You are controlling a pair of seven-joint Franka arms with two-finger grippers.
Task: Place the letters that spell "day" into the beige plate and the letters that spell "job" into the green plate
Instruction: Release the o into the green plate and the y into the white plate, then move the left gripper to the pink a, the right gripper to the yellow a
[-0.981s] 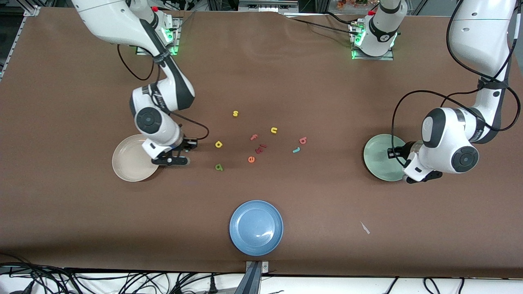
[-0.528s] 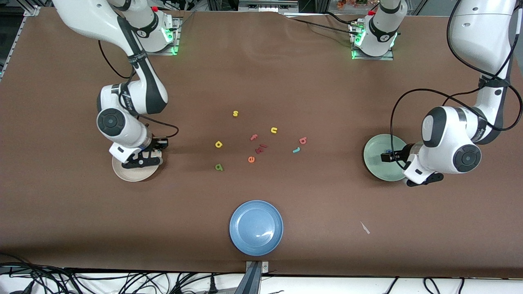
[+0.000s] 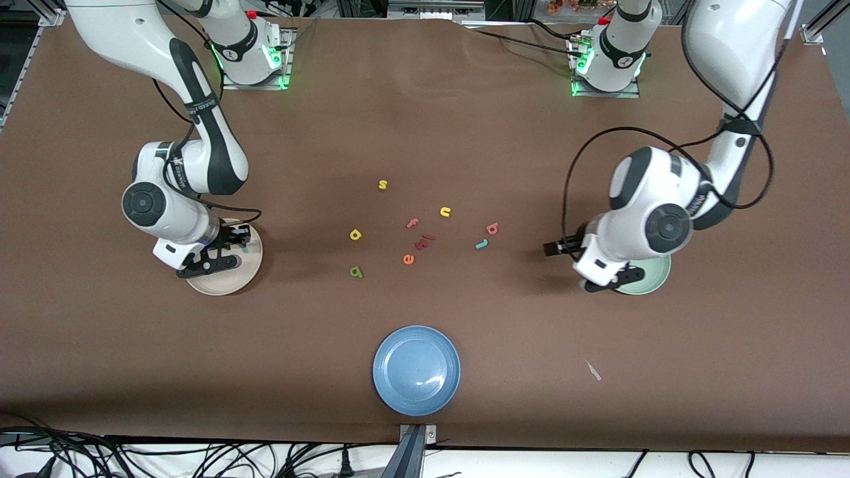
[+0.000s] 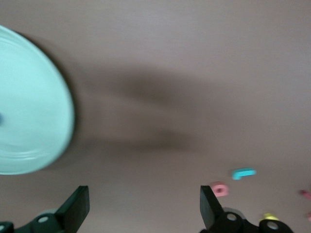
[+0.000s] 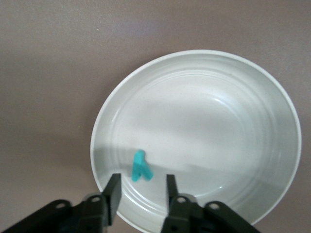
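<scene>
The teal "y" (image 5: 141, 166) lies loose in the beige plate (image 3: 229, 282), near its rim. My right gripper (image 5: 143, 178) hangs open just above it with nothing between its fingers. My left gripper (image 3: 554, 247) is wide open and empty over bare table, between the green plate (image 3: 647, 282) and the scattered letters. The left arm covers most of the green plate. On the table lie the yellow "d" (image 3: 355, 234), the olive "a" (image 3: 356, 271), the teal "j" (image 3: 481, 243) and the salmon "b" (image 3: 492, 228). In the left wrist view the "j" (image 4: 243, 173) and "b" (image 4: 218, 188) show off one fingertip.
Other letters lie mid-table: a yellow "s" (image 3: 382, 184), a yellow "u" (image 3: 445, 212), an orange-red "f" (image 3: 413, 223) and "e" (image 3: 408, 259), and dark red pieces (image 3: 424, 241). A blue plate (image 3: 416, 370) sits near the front edge, with a white scrap (image 3: 593, 370) toward the left arm's end.
The right arm carried the "y" from the table to over the beige plate and opened, and the "y" now lies in it. The left gripper opened over the green plate, then swung toward the letters.
</scene>
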